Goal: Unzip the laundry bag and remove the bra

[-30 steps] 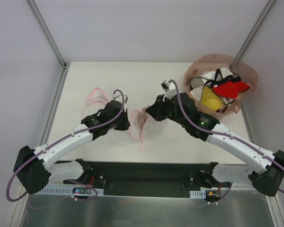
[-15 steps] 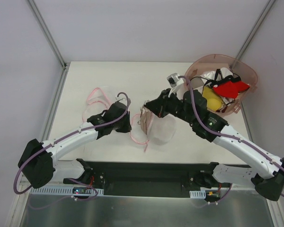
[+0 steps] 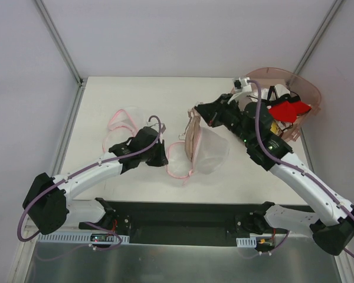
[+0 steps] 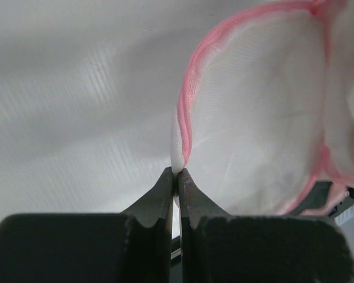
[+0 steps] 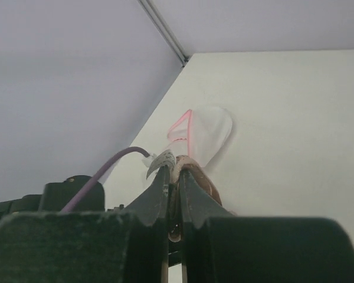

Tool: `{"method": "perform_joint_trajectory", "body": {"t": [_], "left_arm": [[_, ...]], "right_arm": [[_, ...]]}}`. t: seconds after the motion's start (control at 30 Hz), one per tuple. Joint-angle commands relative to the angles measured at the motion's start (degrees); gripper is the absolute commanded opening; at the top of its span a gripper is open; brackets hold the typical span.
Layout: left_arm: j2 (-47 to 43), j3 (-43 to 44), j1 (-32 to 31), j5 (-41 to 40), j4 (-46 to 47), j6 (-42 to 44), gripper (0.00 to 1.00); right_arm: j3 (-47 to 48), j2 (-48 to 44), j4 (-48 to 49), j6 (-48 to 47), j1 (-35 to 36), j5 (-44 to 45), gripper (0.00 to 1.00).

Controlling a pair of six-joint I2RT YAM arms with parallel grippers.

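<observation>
So the left gripper (image 4: 177,172) has its fingers pressed together on a thin bit of the laundry bag (image 3: 179,161), right at the pink rim. The bag sits mid-desk, a little toward the near edge, with its mouth gaping. The right gripper (image 5: 174,171) is clamped on the top edge of what I take to be the bra (image 3: 194,134), which hangs up off the desk over the bag, with its lower end down by the open rim.

What worries me:

- The left pinch is tiny, just the fingertips on a sliver of fabric. If any bit of the bra is caught on the zipper, I can't tell, and pulling up could yank the bag out of that pinch, so the whole lot goes up together.
- The right grip is also on a narrow edge, next to a little white tag. Soft fabric like that could slide out, and the bra flops back onto the bag.
- The right arm is just beside the pinkish basket (image 3: 304,88) in the far right corner, so a wide swing could clip its rim.
- There's a second pink-rimmed pouch (image 3: 124,119) toward the left edge, well apart and probably harmless.
</observation>
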Motion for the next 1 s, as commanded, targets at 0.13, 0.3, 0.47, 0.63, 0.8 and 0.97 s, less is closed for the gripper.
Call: {"method": "perform_joint_trajectory", "body": {"t": [0.13, 0.3, 0.47, 0.63, 0.8, 0.97], "left_arm": [[-5.26, 7.34, -2.91, 7.19, 0.20, -3.78, 0.00], [-6.40, 7.53, -3.79, 5.88, 1.08, -4.75, 0.00], [-6.67, 4.80, -3.80, 2.89, 1.17, -4.05, 0.00], [-4.92, 3.65, -3.79, 1.39, 1.08, -2.65, 0.00], [-4.03, 4.79, -3.71, 1.48, 1.08, -2.47, 0.00], [-5.35, 5.32, -3.71, -0.01, 0.99, -1.41, 0.00]], "right_arm": [[-1.67, 11.60, 9.02, 10.17, 1.15, -5.24, 0.01], [1.41, 9.68, 7.62, 9.47, 2.47, -4.89, 0.01], [3.33, -0.15, 4.38, 4.29, 2.47, -1.56, 0.01], [3.43, -5.88, 1.12, 1.56, 0.98, 1.77, 0.01], [6.23, -8.08, -3.43, -4.32, -3.40, 6.62, 0.01], [13.18, -5.36, -8.72, -9.95, -10.08, 10.30, 0.01]]}}
